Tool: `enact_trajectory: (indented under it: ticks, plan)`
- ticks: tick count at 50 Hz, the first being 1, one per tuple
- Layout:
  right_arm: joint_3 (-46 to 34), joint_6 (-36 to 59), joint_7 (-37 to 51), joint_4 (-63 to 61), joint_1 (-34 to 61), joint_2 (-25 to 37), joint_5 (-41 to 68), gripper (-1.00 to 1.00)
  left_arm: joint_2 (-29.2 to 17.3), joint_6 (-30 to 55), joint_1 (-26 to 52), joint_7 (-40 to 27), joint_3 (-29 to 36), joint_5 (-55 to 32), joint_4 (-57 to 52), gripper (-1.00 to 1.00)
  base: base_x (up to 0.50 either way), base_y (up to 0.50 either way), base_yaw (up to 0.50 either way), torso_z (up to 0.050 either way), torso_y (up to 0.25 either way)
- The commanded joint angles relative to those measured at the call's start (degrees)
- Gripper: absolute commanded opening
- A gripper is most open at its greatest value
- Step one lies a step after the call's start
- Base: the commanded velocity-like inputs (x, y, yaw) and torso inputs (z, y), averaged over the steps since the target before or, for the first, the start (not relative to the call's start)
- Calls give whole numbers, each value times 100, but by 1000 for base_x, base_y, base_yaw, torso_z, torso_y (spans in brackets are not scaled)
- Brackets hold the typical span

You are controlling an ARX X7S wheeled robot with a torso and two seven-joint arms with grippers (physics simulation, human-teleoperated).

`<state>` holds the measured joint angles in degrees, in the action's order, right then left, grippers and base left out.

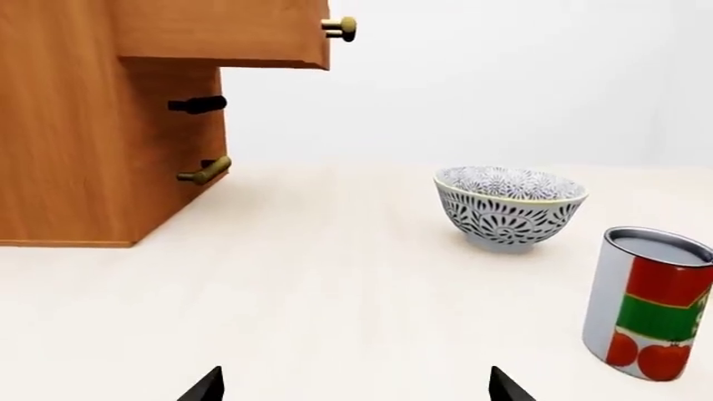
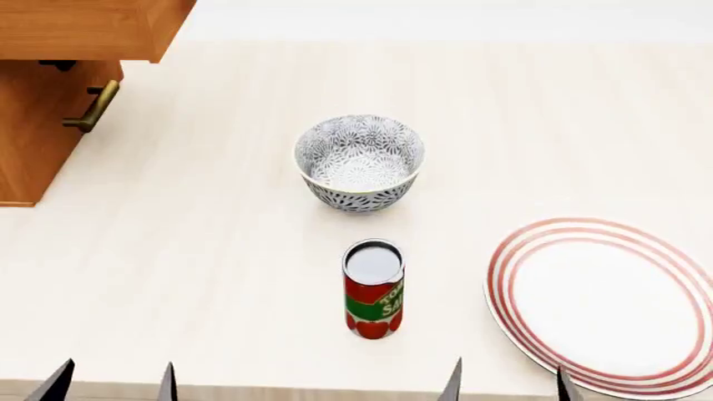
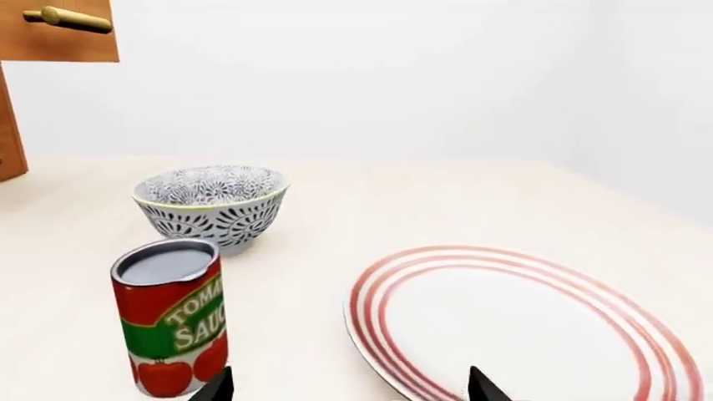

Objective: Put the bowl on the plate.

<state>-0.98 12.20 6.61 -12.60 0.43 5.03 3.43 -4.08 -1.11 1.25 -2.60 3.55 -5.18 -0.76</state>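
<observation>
The bowl [image 2: 359, 161], white with a dense grey-black floral pattern, stands upright near the middle of the table; it also shows as the bowl [image 1: 509, 206] and the bowl [image 3: 212, 205]. The plate [image 2: 607, 305], wide and white with red rings at its rim, lies flat at the front right, apart from the bowl, and appears as the plate [image 3: 523, 322]. My left gripper [image 2: 112, 383] is open at the front left edge, empty. My right gripper [image 2: 507, 383] is open at the front edge beside the plate's near rim, empty.
A tomato sauce can [image 2: 373, 288] stands upright between the bowl and the front edge, left of the plate. A wooden cabinet [image 2: 50, 100] with an open drawer and brass handles occupies the back left corner. The pale table [image 2: 223, 251] ends just before my fingertips.
</observation>
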Motion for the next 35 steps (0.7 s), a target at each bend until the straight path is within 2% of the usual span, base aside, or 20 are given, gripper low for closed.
enact_trajectory:
  ticks: [1,11,35]
  plan:
    - [31,598,249,-433,210,164,6,100,-107,83,111,-135,28,-116,-193,100,0,0,0,0,0]
    - [30,1116,489,-787,387,236,-84,100,-206,119,243,-228,95,-137,-336,100,0,0,0,0,0]
    - [54,1354,384,-1099,512,539,123,100,-335,123,304,-369,224,-251,-355,100,36,0,0,0,0]
